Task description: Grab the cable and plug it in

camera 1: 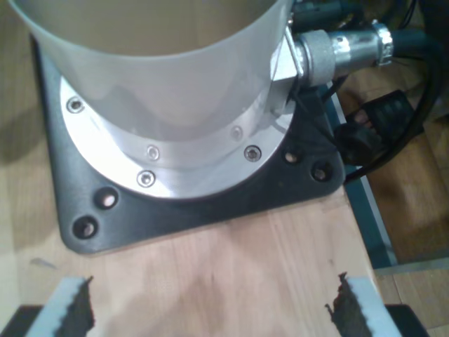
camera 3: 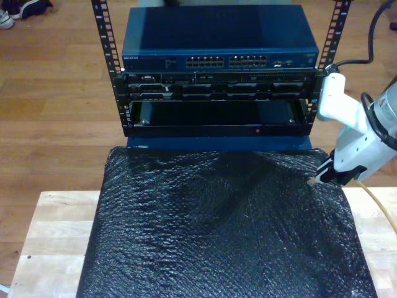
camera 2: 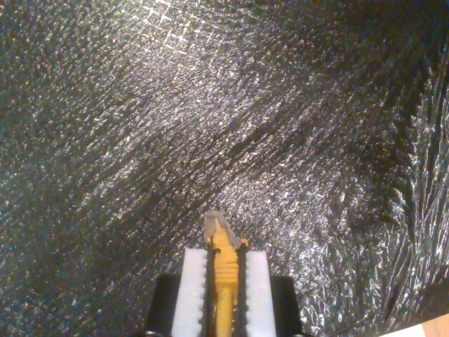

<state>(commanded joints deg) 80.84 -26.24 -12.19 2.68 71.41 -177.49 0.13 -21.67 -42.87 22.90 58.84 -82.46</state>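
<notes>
My second gripper point(camera 2: 224, 277) is shut on the yellow-orange cable point(camera 2: 224, 263), just behind its small clear plug point(camera 2: 217, 226), which sticks out past the white pads point(camera 2: 193, 288). It hovers over the black textured mat point(camera 2: 231, 119). In the exterior view this second gripper point(camera 3: 327, 174) is at the right, low over the mat's far right part, with the plug point(camera 3: 312, 180) at its tip and the cable point(camera 3: 379, 206) trailing toward the lower right. My first gripper point(camera 1: 214, 309) is open with nothing between its fingers point(camera 1: 70, 312), above a wooden tabletop point(camera 1: 231, 260).
A rack point(camera 3: 217, 99) stands behind the mat point(camera 3: 217, 230), with a blue network switch point(camera 3: 217, 43) carrying rows of ports point(camera 3: 229, 62) on top. An arm's white base point(camera 1: 161, 84) on a black plate point(camera 1: 182, 210) sits ahead of my first gripper, with black cables point(camera 1: 379, 126) beside it.
</notes>
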